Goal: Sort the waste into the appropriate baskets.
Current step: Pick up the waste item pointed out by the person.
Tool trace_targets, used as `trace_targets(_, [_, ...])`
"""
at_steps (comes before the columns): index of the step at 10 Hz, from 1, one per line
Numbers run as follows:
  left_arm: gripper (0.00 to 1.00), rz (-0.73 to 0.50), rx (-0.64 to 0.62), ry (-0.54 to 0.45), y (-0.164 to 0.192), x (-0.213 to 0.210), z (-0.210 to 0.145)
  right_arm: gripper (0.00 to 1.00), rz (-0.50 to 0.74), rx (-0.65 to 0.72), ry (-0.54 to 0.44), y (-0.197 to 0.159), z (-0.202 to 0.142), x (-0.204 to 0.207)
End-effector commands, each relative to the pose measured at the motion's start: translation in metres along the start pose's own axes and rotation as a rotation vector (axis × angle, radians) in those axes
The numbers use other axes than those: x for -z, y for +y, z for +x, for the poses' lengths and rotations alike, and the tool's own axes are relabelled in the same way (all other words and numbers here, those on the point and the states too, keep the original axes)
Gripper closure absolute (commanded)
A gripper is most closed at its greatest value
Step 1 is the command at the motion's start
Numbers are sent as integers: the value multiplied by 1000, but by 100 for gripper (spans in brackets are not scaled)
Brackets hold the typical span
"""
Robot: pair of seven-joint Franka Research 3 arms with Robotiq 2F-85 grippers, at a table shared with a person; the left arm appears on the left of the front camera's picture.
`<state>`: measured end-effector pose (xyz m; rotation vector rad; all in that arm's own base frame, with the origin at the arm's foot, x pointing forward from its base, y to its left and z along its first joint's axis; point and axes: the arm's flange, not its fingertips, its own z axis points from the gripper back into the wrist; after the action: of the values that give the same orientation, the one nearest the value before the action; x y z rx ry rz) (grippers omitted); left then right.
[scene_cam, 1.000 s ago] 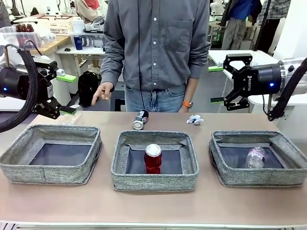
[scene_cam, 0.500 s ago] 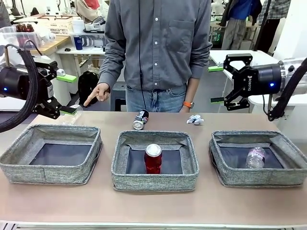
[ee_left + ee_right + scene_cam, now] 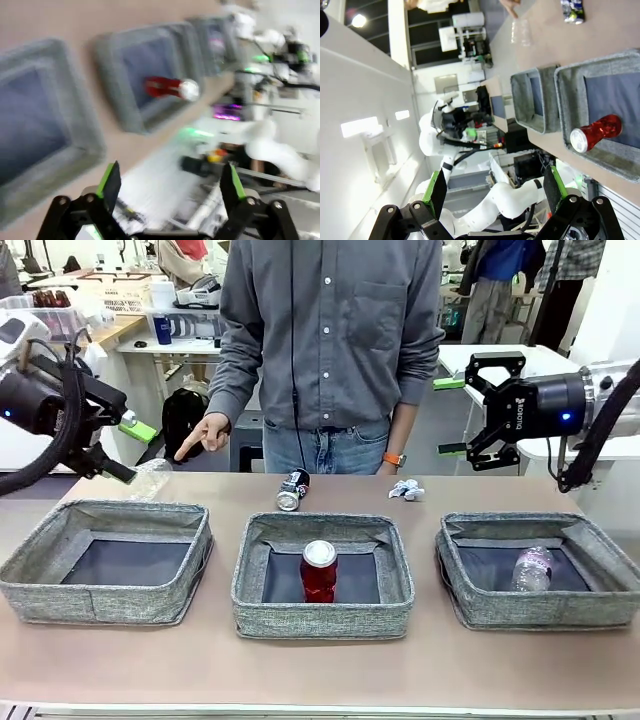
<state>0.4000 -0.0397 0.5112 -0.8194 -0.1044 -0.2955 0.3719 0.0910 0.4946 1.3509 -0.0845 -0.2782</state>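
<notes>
Presently, both grippers hang with jaws apart, holding nothing. Front view places the left gripper over the table's far left corner, with the cup just beside its lower finger. The right gripper is above the far right edge, well apart from the wad. The dark can lies at the far edge. The red can stands in the middle basket, and the bottle is in the right basket. Right wrist view adds the red can's lid. Left wrist view is blurred.
</notes>
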Motion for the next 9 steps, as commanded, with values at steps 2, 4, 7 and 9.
trace_targets(2, [0, 852, 7, -91, 23, 2, 47, 0, -12, 14, -4, 4, -1, 0])
trace_targets(4, [0, 1094, -23, -323, 29, -2, 68, 0, -12, 14, -4, 4, -1, 0])
trace_targets(7, [0, 717, 126, -283, 22, -19, 80, 0, -12, 14, -4, 4, -1, 0])
trace_targets(9, [0, 717, 126, -283, 22, -19, 80, 0, -12, 14, -4, 4, -1, 0])
